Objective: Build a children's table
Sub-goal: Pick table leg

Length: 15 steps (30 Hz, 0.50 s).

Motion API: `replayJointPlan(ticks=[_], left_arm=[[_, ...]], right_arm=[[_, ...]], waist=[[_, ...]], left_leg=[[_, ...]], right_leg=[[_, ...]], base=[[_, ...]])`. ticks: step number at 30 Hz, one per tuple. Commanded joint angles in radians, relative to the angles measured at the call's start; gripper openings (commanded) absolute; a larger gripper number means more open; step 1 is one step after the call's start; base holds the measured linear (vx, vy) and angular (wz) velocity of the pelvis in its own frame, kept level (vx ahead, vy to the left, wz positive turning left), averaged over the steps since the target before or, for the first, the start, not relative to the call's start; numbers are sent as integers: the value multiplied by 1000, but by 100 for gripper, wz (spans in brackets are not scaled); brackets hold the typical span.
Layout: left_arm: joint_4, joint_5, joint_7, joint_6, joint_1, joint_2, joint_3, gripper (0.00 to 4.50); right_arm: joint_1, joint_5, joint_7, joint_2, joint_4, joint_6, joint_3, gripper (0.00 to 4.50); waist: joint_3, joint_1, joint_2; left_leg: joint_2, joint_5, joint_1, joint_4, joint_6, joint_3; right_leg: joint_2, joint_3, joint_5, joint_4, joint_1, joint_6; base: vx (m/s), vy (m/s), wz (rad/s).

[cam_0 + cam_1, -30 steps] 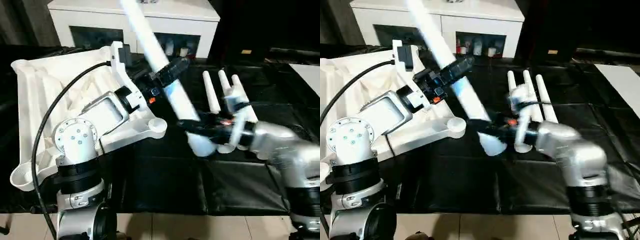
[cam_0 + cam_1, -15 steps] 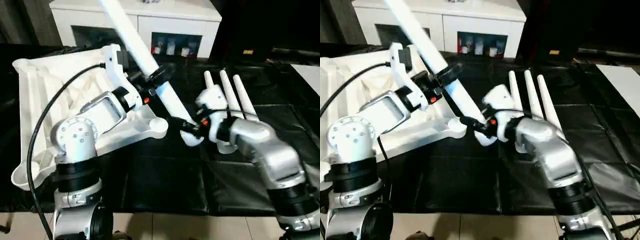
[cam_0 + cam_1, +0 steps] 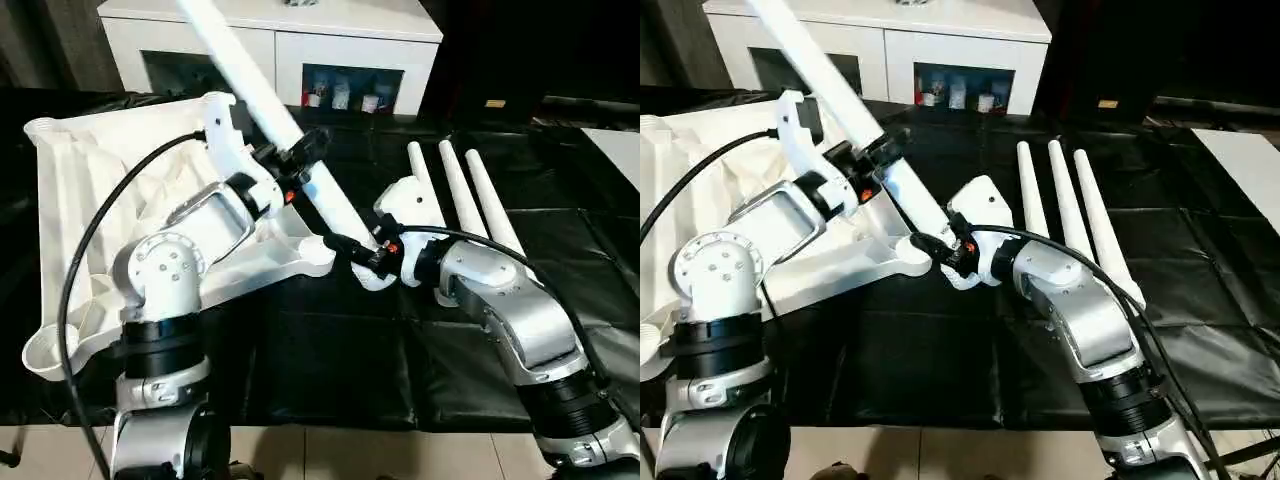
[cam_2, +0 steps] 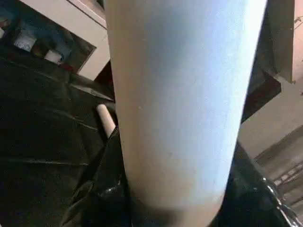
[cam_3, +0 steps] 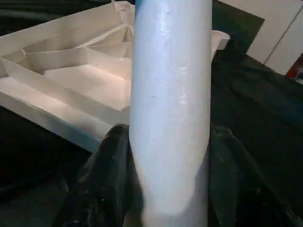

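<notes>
The left gripper (image 3: 303,152) has closed in over the last second from a wide spread and now pinches the middle of a long white leg (image 3: 262,88), while the right gripper (image 3: 362,254) keeps its clamp on the leg's thick lower end. That end has swung from out over the black surface (image 3: 330,370) to just beside the tabletop's near corner socket (image 3: 318,252), so seating the leg looks like the step in hand. The tabletop (image 3: 75,190) lies underside up, tilted, in matte white plastic with moulded ribs and rounded cup-like sockets. The leg is a smooth tapered tube with a faint sheen. Three more legs (image 3: 455,195) lie side by side on the wrinkled, glossy black sheeting.
</notes>
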Motion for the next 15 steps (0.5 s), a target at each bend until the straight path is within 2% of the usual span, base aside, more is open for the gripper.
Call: replayJointPlan(ticks=[1, 4, 5, 6, 8, 12, 13, 14, 15], left_arm=[[-3, 32, 25, -31, -18, 12, 0, 184], [-11, 26, 9, -26, -12, 21, -9, 183], [-13, 26, 12, -31, -12, 20, -10, 183], [-16, 24, 2, -29, -11, 24, -17, 183], [-20, 23, -8, -28, -10, 28, -23, 183], [-27, 10, -39, -20, -9, 35, -35, 182], [-34, 3, -68, -4, -6, 49, -54, 182], [-43, -6, -105, 16, -3, 68, -78, 182], [-45, -7, -111, 19, -2, 71, -82, 182]], right_arm=[[-6, -17, 12, -7, 3, -20, 16, 186], [-10, -25, 13, -3, 8, -44, 15, 186], [-11, -12, 9, 9, 12, -45, 3, 221], [-13, 11, 14, 17, 11, -27, -11, 221], [-13, 42, 22, 26, 7, -5, -28, 258], [-15, 152, 73, 29, -26, 46, -96, 287], [-21, 198, 98, 18, -38, 73, -130, 298], [-28, 246, 126, 2, -48, 105, -167, 305], [-30, 253, 130, -2, -49, 110, -173, 319]], waist=[[-70, -4, 10], [-70, -4, 10], [-70, -5, 11], [-70, -5, 11], [-70, -6, 13], [-70, -4, 13], [-70, -5, 7], [-71, -1, 10], [-72, 0, 10]], left_leg=[[49, -82, 12, -74, -9, -19], [50, -82, 12, -74, -9, -19], [49, -83, 12, -74, -7, -18], [49, -83, 12, -74, -7, -18], [50, -84, 13, -74, -2, -19], [51, -85, 15, -74, 5, -18], [51, -85, 16, -74, 10, -17], [52, -75, 15, -74, 11, -18], [52, -67, 15, -74, 13, -19]], right_leg=[[-76, 52, -7, -70, 60, -209], [-76, 52, -11, -70, 58, -211], [-76, 53, -10, -70, 58, -213], [-76, 53, -10, -70, 58, -213], [-76, 53, -11, -70, 58, -214], [-75, 52, -2, -69, 58, -216], [-74, 53, -2, -70, 59, -215], [-75, 53, 3, -67, 59, -214], [-75, 52, 10, -65, 60, -213]], base=[[0, 0, 0], [0, 0, 0], [0, 0, 0], [0, 0, 0], [0, 0, 0], [0, 0, 0], [0, 0, 0], [0, 0, 0], [0, 0, 0]])
